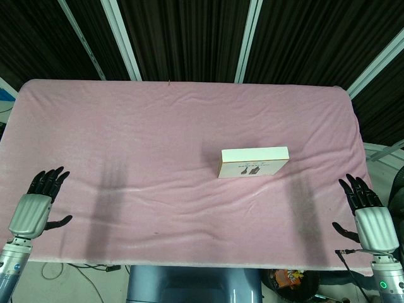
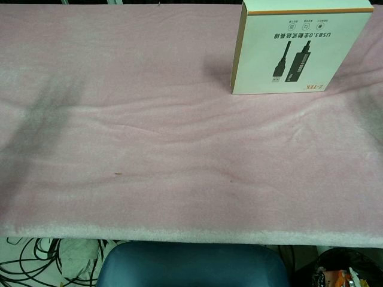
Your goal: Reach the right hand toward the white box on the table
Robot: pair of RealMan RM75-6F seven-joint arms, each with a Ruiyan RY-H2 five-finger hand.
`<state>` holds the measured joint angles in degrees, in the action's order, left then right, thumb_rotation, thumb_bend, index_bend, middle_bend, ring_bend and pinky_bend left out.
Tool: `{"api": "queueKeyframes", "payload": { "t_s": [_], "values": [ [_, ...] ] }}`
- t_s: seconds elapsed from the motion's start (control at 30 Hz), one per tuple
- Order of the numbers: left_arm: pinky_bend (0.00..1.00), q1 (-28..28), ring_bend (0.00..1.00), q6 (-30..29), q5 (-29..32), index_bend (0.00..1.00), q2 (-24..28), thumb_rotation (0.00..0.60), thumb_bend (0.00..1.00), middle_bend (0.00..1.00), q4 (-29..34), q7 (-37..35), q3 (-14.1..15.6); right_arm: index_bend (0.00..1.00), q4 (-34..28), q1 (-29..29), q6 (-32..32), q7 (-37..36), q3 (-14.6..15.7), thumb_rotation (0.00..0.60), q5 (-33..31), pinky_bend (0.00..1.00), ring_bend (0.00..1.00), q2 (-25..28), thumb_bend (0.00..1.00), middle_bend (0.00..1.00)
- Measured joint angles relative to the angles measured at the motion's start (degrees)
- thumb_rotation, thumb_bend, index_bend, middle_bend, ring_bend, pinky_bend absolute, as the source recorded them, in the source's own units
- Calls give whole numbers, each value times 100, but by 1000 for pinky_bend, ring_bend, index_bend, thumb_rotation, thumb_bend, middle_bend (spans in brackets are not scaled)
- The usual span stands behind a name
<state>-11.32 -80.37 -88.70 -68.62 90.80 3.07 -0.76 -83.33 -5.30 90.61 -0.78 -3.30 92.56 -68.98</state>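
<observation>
The white box (image 1: pixel 254 161) stands on its long edge on the pink cloth, right of the middle; its printed face with a cable picture shows in the chest view (image 2: pixel 299 51). My right hand (image 1: pixel 366 207) hovers at the table's near right corner, fingers apart and empty, well short of the box. At the near left corner my left hand (image 1: pixel 39 203) is also spread and empty. Neither hand shows in the chest view.
The pink cloth (image 1: pixel 158 139) covers the whole table and is lightly wrinkled. A blue chair back (image 2: pixel 191 266) sits below the near edge, with cables (image 2: pixel 36 263) on the floor to its left. Dark slatted panels stand behind the table.
</observation>
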Motion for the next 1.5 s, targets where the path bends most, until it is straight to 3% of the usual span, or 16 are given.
{"api": "queueKeyframes", "payload": {
  "t_s": [0.57,0.9,1.17,1.5],
  "values": [
    [0,10,0,-39,-41,0,-3,600,0,0,-30,82,11,0,-82,5,42,16,17,600,79,218,0,31,73,0],
    [0,-4,0,6,14,0,-16,600,0,0,-24,53,-9,0,-508,-226,-72,189,-122,600,176,219,0,155,73,0],
    [0,-47,0,82,35,0,-20,600,0,0,-54,-6,-18,0,-1183,-996,-1149,658,-602,600,-185,218,0,404,64,0],
    [0,-72,0,202,191,0,36,600,0,0,-18,-175,-54,0,-1522,-2502,-3119,1571,-1238,600,-1157,218,0,418,64,0]
  ]
}}
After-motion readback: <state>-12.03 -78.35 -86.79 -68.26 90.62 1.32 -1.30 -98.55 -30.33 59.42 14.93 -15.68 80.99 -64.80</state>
